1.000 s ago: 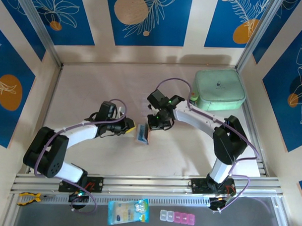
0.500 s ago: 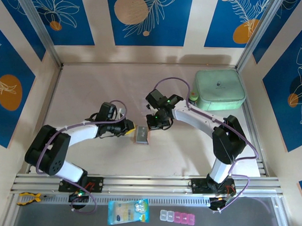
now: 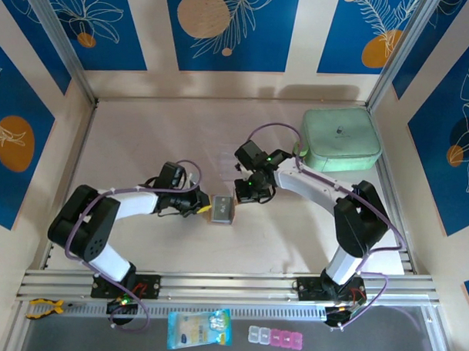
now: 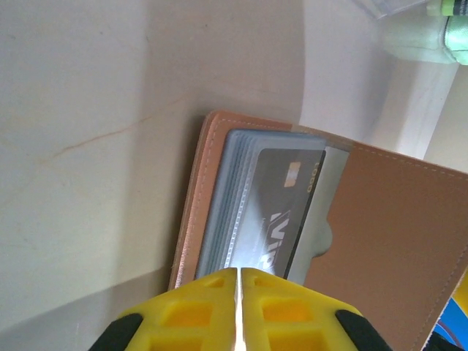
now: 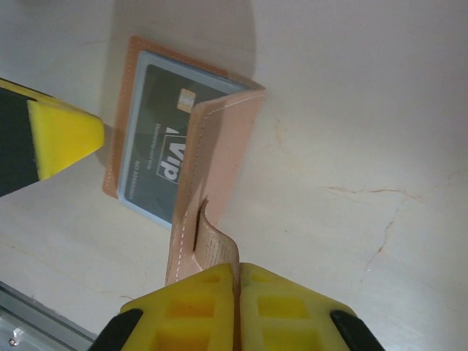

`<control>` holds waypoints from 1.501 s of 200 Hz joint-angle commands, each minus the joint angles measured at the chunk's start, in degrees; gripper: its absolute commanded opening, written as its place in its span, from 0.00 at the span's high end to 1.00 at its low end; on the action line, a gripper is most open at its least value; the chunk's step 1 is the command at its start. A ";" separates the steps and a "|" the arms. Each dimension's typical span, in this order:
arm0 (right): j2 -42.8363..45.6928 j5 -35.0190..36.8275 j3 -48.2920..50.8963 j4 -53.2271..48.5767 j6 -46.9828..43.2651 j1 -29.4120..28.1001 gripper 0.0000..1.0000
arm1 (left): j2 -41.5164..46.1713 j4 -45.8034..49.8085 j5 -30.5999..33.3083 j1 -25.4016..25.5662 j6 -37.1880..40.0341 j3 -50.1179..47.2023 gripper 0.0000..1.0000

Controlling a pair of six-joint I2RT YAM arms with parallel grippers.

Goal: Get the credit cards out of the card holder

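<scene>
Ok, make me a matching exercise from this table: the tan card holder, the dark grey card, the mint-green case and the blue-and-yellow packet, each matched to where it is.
Things
1. tan leather-look folding card holder
2. dark grey plastic card with pale lettering
3. mint-green soft rectangular case
4. blue-and-yellow plastic packet

Places
A. far right corner
B. tucked inside the holder
C. mid-table, cover lifted
D. closest to the near edge

Pairs: 1-C, 2-B, 3-A, 4-D
</scene>
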State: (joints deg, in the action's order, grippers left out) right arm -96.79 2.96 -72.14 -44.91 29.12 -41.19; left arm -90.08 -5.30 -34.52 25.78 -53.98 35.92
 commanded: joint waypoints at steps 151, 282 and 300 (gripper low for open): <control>1.17 0.27 7.40 3.40 -1.35 5.06 0.94 | -2.71 -0.24 2.49 2.96 -1.60 -0.97 0.94; -0.12 1.52 11.69 5.22 0.45 7.42 0.94 | -3.19 -0.84 3.48 3.66 -2.49 -2.05 0.94; -0.68 1.70 12.50 5.92 0.87 7.65 0.93 | -3.34 -0.85 3.40 3.67 -2.51 -2.13 0.95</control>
State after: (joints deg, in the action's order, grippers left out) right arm -96.57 4.32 -61.04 -39.55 28.93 -34.11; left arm -92.75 -6.81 -32.34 28.80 -55.68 34.74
